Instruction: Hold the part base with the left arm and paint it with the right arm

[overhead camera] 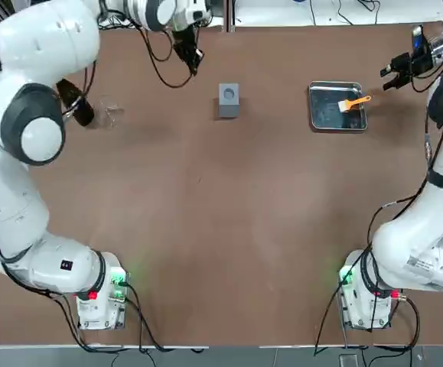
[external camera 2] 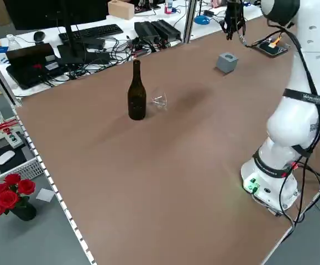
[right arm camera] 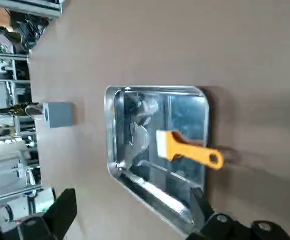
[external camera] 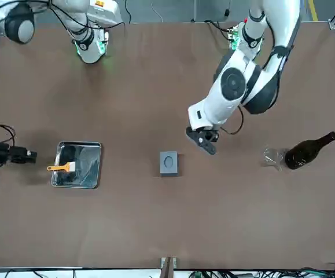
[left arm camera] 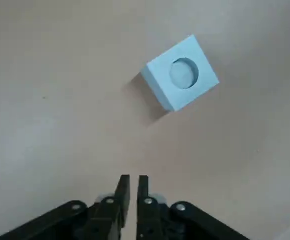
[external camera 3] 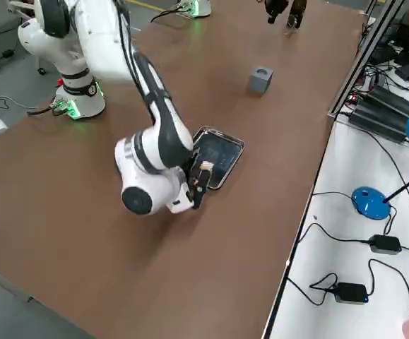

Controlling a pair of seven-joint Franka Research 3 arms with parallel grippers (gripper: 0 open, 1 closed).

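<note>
Part base (overhead camera: 229, 100): the grey block sits on the brown surface (overhead camera: 206, 229), upper middle of the top view, its round recess facing up, with neither claw touching it.

The left claw (left arm camera: 134, 176) hangs above the surface, up and to the left of the block in the top view. Its two fingers are nearly together — just a narrow slit between them — and nothing is gripped.

The right claw (right arm camera: 137, 195) is at the upper right of the top view, near the metal tray on its right-hand side. Its fingers stand wide apart, holding nothing.

The rectangular metal tray (overhead camera: 327, 116), upper right in the top view, is shallow with rounded corners and a shiny inside. In it lies a flat paintbrush (overhead camera: 354, 103) with pale bristles and an orange handle; the bristles are inside, and the handle's end reaches out past the rim.

At the upper left of the top view stands a dark glass bottle (external camera 2: 137, 96), upright, with a clear stemmed glass (external camera 2: 160, 101) just beside it. Whether the bottle holds anything, I cannot tell.

At the left edge of the left side view, a white plastic basket (external camera 2: 33, 168) holds red-handled tools and a dark item with a small white object on top.
</note>
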